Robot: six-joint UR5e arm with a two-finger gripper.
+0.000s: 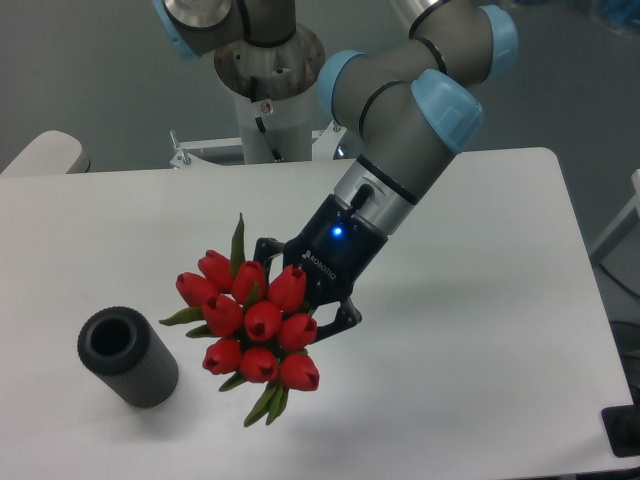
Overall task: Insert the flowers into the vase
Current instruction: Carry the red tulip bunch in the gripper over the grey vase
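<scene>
The flowers [252, 320] are a tight bunch of red tulip buds with green leaves, held in the air above the table, buds facing the camera. My gripper [305, 292] is shut on the flowers from behind; its black fingers reach around the hidden stems. The vase [127, 356], a short dark grey ribbed cylinder with a round hollow top, stands on the white table at the front left. The flowers hang to the right of the vase, apart from it.
The white table [480, 330] has rounded corners and ends at the right near a dark object [622, 430] on the floor. The arm's base [268, 70] stands at the back of the table. A pale rounded shape [45, 155] sits at the far left.
</scene>
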